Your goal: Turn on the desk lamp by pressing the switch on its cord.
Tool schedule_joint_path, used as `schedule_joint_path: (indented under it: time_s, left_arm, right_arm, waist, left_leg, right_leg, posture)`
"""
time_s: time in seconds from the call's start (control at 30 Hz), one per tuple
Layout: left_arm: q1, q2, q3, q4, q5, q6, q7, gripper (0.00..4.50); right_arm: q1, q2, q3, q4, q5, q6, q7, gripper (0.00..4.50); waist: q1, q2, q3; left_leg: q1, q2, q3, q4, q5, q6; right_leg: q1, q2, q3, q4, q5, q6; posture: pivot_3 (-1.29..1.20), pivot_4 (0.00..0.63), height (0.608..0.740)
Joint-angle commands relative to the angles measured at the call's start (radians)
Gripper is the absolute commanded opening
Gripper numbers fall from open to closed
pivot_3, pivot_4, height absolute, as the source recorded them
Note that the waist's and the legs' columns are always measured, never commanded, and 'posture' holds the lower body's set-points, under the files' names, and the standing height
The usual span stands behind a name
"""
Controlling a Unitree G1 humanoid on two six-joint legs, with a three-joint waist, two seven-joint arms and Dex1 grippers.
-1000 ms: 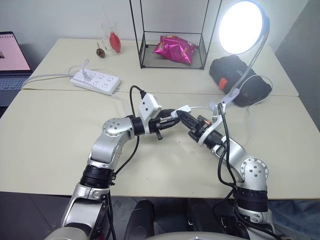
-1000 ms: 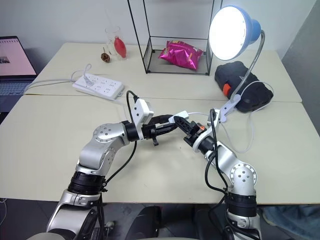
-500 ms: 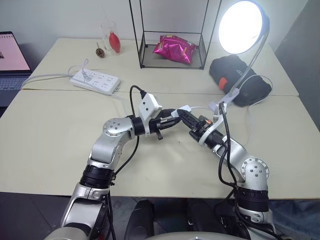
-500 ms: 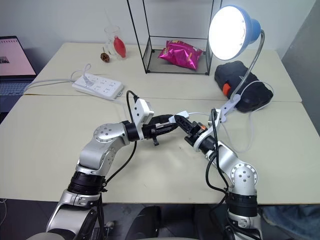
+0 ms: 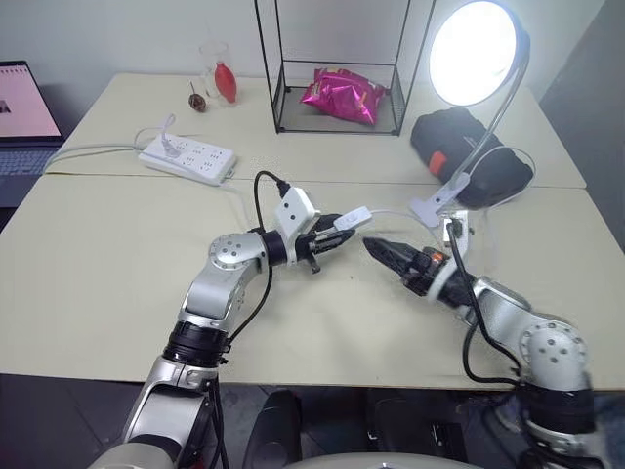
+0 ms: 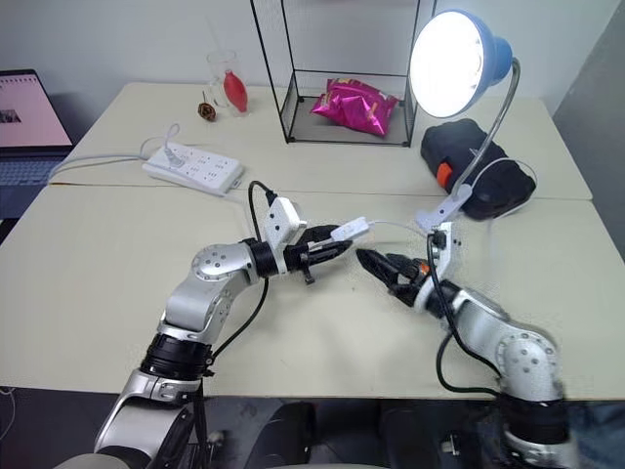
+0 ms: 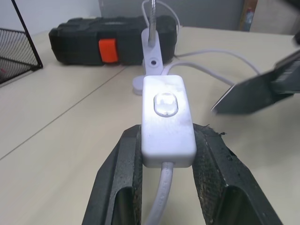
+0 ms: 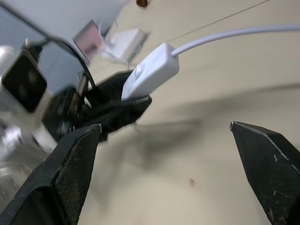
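Observation:
The desk lamp (image 5: 477,51) stands lit at the table's back right, its blue shade on a silver gooseneck above a white clip base (image 5: 435,207). The white cord (image 5: 393,211) runs from the base to the small white switch (image 5: 352,217). My left gripper (image 5: 337,233) is shut on the switch and holds it well above the table; the left wrist view shows the switch (image 7: 167,119) clamped between both fingers, button up. My right gripper (image 5: 381,249) stands open a short way right of the switch (image 8: 151,70), touching nothing.
A white power strip (image 5: 187,159) lies at the back left, beside a laptop (image 5: 20,107). A black wire frame holding a pink bag (image 5: 342,93) and a glass (image 5: 217,73) stand at the back. A black case (image 5: 469,156) sits behind the lamp's base.
My right gripper has opened, rolled and drawn back to the right, away from the switch. The left gripper keeps hold of the switch. The lamp stays lit throughout.

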Motion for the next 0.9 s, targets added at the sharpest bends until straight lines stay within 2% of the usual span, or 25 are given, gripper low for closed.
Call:
schedule_joint_path:
  time_s: [0.03,0.2,0.3,0.53,0.73,0.8,0.9]
  left_arm:
    - [-0.009,0.005,-0.029,0.052,0.047,-0.066,0.002,1.10]
    - [0.003,0.002,-0.056,0.144,0.083,-0.129,-0.013,1.10]
    - [0.002,-0.006,-0.059,0.190,0.093,-0.147,-0.012,1.10]
    - [0.000,-0.011,-0.112,0.271,0.157,-0.197,-0.019,1.10]
    - [0.013,-0.005,-0.129,0.272,0.189,-0.192,-0.014,1.10]
    - [0.016,-0.004,-0.124,0.270,0.189,-0.181,-0.006,1.81]
    - [0.016,0.001,-0.121,0.268,0.182,-0.169,-0.011,2.35]
  right_arm:
    - [-0.022,-0.147,0.054,-0.134,-0.151,-0.056,0.188,4.50]
    - [-0.069,-0.318,0.144,-0.163,-0.382,-0.159,0.366,4.50]
    - [-0.079,-0.373,0.176,-0.149,-0.480,-0.207,0.430,4.50]
    - [-0.065,-0.364,0.162,-0.088,-0.560,-0.250,0.493,4.50]
    - [-0.081,-0.324,0.142,-0.084,-0.570,-0.246,0.517,4.50]
    - [-0.084,-0.319,0.142,-0.083,-0.578,-0.245,0.524,4.50]
    - [-0.087,-0.315,0.145,-0.077,-0.589,-0.245,0.534,4.50]
  waist:
    - [0.000,0.000,0.000]
    - [0.000,0.000,0.000]
    - [0.001,0.000,0.000]
    - [0.004,-0.001,0.000]
    - [0.004,-0.001,0.000]
    - [0.004,-0.001,0.000]
    - [0.004,-0.001,0.000]
  left_leg:
    - [0.000,0.000,0.000,-0.001,0.000,0.000]
    - [0.000,0.000,0.000,-0.001,0.000,0.000]
    - [0.000,0.000,0.000,-0.001,0.000,0.000]
    - [0.000,-0.001,0.000,-0.001,0.000,0.000]
    - [0.003,-0.001,-0.001,0.001,0.000,0.000]
    - [0.003,-0.001,-0.001,0.001,0.000,0.000]
    - [0.003,-0.001,-0.001,0.001,0.000,0.000]
  right_leg:
    - [0.000,0.000,0.000,0.000,0.000,0.000]
    - [0.000,0.000,0.000,0.000,0.000,0.000]
    - [0.000,0.000,0.000,-0.001,0.000,0.000]
    - [0.000,-0.001,0.000,-0.001,0.000,0.000]
    - [0.004,-0.001,-0.001,-0.001,0.000,0.001]
    - [0.005,-0.001,-0.001,-0.001,0.000,0.001]
    - [0.005,-0.001,-0.001,-0.001,0.000,0.001]
  posture:
    - [0.00,0.150,0.740]
    - [0.00,0.150,0.740]
    - [0.00,0.150,0.740]
    - [0.00,0.150,0.740]
    - [0.00,0.150,0.740]
    - [0.00,0.150,0.740]
    - [0.00,0.150,0.740]
